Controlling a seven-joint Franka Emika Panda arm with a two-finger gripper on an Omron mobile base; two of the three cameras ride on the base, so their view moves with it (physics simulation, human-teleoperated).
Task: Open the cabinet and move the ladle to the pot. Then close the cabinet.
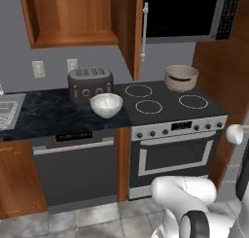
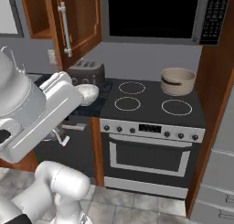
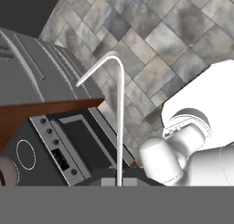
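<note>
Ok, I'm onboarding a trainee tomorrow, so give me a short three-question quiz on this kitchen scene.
1. True or false: the cabinet door is shut.
2. Where on the stove does the pot sit: A front left, B back right, C front right?
3. What is the gripper holding?
Key: 1 false, it stands open; 2 B; 3 the ladle, by its thin handle.
</note>
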